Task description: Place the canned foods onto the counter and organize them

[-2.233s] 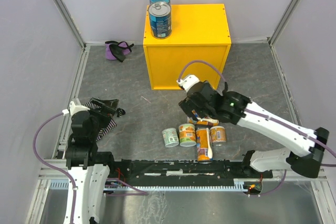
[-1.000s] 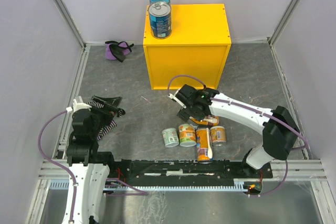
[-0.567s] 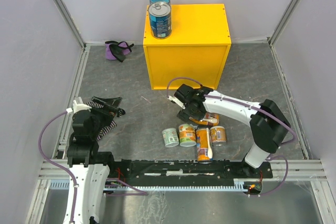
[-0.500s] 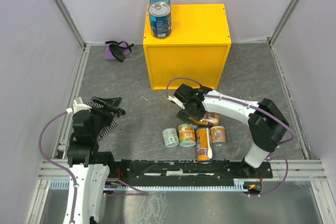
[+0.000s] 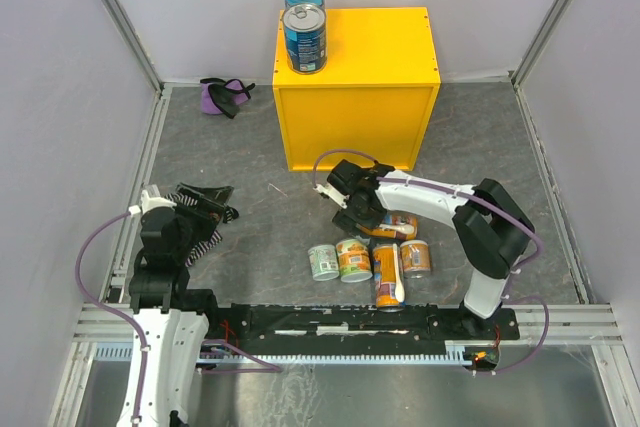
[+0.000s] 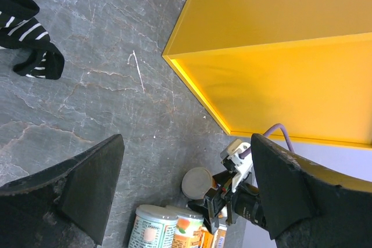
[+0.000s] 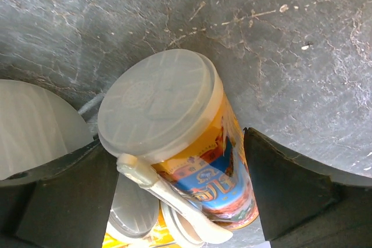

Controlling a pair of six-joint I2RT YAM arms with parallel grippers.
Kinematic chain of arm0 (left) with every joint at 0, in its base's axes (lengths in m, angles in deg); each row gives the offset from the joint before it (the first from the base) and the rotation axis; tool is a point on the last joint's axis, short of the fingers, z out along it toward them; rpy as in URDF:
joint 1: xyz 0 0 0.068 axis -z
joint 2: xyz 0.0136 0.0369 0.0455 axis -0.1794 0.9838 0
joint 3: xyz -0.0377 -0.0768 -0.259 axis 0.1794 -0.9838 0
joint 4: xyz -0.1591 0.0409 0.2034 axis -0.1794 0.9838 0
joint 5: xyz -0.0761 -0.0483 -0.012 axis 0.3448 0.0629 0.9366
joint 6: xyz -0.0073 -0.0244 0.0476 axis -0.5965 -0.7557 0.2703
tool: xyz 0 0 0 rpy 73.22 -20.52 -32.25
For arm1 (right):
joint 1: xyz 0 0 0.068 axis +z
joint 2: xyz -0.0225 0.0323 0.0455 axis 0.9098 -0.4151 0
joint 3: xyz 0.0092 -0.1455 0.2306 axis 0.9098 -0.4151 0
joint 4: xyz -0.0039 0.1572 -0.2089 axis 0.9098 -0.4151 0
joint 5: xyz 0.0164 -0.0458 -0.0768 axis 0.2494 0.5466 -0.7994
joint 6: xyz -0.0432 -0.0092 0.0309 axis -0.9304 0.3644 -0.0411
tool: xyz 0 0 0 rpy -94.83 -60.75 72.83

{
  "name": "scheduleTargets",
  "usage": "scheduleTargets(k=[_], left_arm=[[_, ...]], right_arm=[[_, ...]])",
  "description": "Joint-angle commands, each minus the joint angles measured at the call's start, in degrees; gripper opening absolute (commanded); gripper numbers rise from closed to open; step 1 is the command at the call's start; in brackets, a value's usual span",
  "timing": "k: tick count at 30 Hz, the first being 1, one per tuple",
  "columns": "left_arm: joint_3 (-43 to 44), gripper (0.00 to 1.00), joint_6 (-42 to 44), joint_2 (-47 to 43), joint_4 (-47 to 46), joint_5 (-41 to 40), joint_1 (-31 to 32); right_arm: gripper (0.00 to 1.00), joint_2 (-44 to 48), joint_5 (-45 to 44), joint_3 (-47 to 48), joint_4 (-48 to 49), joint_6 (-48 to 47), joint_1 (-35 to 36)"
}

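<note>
The bench [image 5: 360, 47] is bright yellow. Two cans [image 5: 305, 39] on its far left corner wear blue labels under silver tops. In front of it lies a tall orange can [image 7: 163, 105] with a pale lid and a white spoon [image 7: 145, 181]. Left of it lies a purple cloth [image 5: 222, 95], and front-left a black-and-white striped cloth [image 6: 29, 45].

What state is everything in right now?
blue cans, upright on the counter, at its left edge.
right gripper, open, straddling the tall orange can.
tall orange can, on the floor.
left gripper, open, empty.
other cans, grouped on the floor.
purple cloth, crumpled by the far wall.
</note>
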Motion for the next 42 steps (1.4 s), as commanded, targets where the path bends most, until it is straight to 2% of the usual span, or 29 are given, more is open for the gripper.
scheduleTargets(k=[1,5,12,20,25,33,42], left_arm=[[1.6,0.95,1.0,1.7,-2.5,-0.3,-0.3],[1.0,0.95,1.2,1.1,-2.4,-0.4,-0.3],[1.7,0.95,2.1,2.4,-2.6,-0.2,-0.3],[3.6,0.95,3.8,6.2,-3.5,0.1,-0.3],[2.6,0.94,2.6,6.1,-4.7,0.4,-0.3],[6.3,0.94,3.8,8.9,-4.1,0.3,-0.3],[5.4,0.94,3.4,8.8,-5.3,0.1,-0.3]], right_arm=[[0.89,-1.0,1.9,2.1,2.6,-0.3,-0.7],[0.80,-1.3,2.9,1.4,3.7,0.2,-1.0],[0.52,0.5,3.1,-0.1,5.1,1.0,-1.7],[0.34,3.7,2.9,0.9,7.5,1.2,-2.1],[0.28,4.9,2.8,3.6,8.0,0.8,-2.1],[0.16,9.2,2.7,6.3,9.2,0.1,-2.1],[0.10,13.2,2.6,6.0,12.1,0.4,-2.1]])
